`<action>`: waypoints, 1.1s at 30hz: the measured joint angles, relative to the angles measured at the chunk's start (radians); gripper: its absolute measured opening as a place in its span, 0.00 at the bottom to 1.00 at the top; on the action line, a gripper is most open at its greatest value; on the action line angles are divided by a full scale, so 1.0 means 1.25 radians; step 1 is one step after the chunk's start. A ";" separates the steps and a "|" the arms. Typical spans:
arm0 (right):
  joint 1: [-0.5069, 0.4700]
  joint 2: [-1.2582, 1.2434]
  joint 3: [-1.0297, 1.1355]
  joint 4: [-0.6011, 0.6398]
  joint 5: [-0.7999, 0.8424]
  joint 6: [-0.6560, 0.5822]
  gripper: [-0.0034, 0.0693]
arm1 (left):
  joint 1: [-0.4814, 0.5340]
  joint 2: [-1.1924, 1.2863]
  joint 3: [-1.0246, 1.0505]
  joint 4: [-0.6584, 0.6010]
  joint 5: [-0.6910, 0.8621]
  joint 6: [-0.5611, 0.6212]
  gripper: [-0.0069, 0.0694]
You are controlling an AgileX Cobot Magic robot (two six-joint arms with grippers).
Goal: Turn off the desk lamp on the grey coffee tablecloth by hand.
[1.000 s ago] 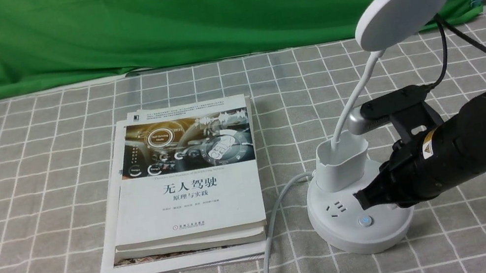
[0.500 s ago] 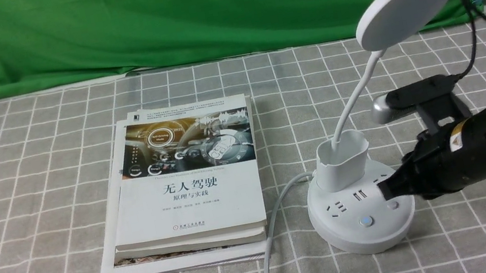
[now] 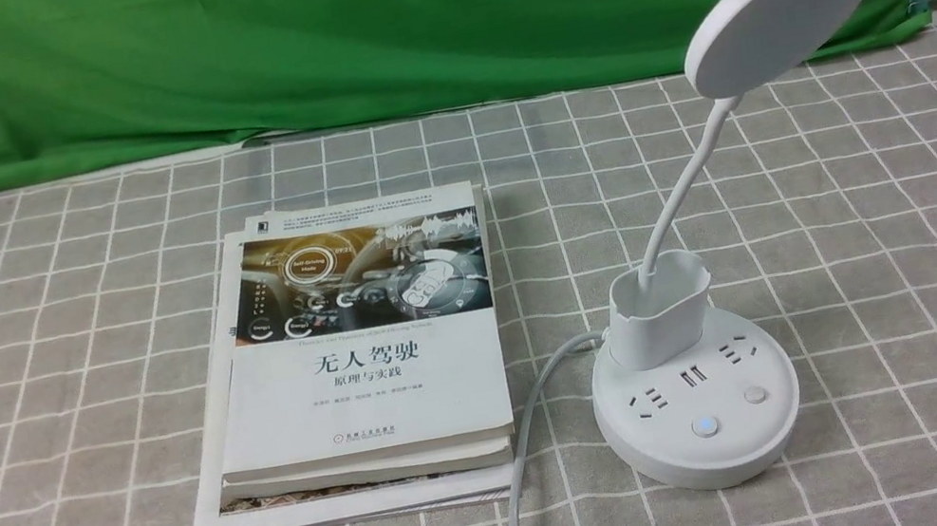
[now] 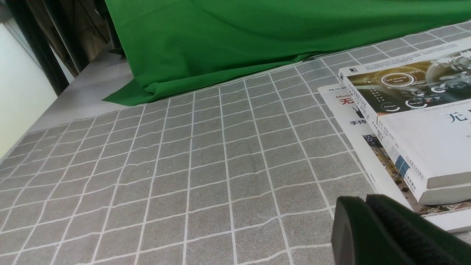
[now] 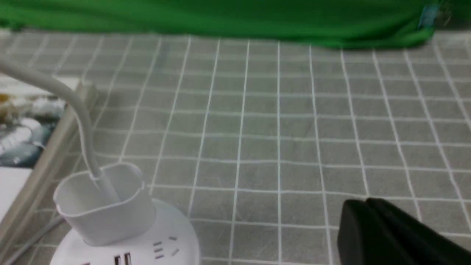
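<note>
Right tool (image 5: 371, 206), fingers pressed together, now well clear of desk lamp (image 3: 693, 387).

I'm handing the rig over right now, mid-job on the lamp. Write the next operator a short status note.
Left gripper: shut, holding nothing, beside the books.
Right gripper: shut, holding nothing, off to the right of the lamp and not touching it.
Desk lamp: upright on the grey grid tablecloth, right of the books. Its near button shows blue; the other button looks plain.
Done: the disc head looks unlit, so the lamp seems to be off.
Left: probably nothing but confirming that and parking the right arm.
</note>
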 joint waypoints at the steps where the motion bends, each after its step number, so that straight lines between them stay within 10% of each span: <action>1: -0.001 -0.038 0.030 0.000 -0.005 -0.008 0.09 | 0.000 -0.001 0.000 0.000 0.000 0.000 0.12; 33: -0.035 -0.602 0.361 0.000 -0.075 0.065 0.10 | 0.000 -0.001 0.000 0.000 -0.001 0.000 0.12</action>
